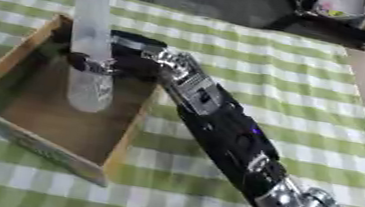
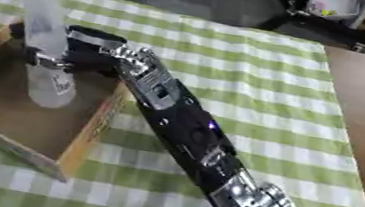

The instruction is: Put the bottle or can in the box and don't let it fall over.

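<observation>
Clear plastic bottle (image 1: 91, 38) is standing inside the cardboard box (image 1: 15, 61), with the right hand (image 1: 126, 58) gripping it.

The right hand is reaching in from the lower right over the box's right wall, its dark fingers curling round the bottle's middle. The bottle is standing tall and close to upright, and its base seems to be sitting on or just above the box floor; which one I cannot tell. The box is lying on a green-and-white checked tablecloth (image 1: 311, 92). The placing looks nearly done. What is left, by my reading, is letting go and drawing the hand away without tipping the bottle. The left hand is not showing in either view.
</observation>
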You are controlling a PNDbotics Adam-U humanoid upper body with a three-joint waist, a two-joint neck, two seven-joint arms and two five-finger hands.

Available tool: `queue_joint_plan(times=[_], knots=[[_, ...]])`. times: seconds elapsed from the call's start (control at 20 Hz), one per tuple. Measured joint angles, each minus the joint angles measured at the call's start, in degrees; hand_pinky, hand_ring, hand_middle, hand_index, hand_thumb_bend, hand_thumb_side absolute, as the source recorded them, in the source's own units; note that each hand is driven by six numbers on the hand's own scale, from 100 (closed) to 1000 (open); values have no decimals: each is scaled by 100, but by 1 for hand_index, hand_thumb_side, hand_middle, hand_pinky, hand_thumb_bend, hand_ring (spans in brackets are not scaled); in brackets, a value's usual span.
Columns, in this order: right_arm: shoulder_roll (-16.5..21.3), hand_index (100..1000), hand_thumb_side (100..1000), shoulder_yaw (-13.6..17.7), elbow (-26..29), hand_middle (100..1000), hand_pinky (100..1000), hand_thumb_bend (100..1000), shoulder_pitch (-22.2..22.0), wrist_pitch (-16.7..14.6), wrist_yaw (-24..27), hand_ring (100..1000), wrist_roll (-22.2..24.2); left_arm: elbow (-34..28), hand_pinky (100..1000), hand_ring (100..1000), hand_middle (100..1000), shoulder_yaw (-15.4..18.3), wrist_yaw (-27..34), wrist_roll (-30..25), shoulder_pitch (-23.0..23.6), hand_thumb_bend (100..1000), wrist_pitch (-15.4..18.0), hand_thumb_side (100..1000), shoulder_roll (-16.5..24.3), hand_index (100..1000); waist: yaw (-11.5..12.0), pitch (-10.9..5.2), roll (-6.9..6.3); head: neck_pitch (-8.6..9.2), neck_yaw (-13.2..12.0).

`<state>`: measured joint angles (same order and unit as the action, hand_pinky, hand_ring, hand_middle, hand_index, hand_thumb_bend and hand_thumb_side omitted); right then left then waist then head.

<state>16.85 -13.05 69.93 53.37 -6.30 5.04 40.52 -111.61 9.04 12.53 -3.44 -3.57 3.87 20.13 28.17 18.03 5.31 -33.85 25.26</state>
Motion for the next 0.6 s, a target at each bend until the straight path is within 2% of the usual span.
queue_joint_plan(times=[0.3,0.6], knots=[[0,1000,578,0,-46,1000,989,100,-46,-293,-352,1000,288,0,1000,785,972,1,-2,-10,0,105,-4,853,0,840,-32,0,-10,0,-25],[0,1000,580,1,-50,1000,991,100,-46,-443,-645,1000,360,0,1000,781,972,1,-16,-31,0,106,-12,854,0,840,-57,0,-13,-1,-46]])
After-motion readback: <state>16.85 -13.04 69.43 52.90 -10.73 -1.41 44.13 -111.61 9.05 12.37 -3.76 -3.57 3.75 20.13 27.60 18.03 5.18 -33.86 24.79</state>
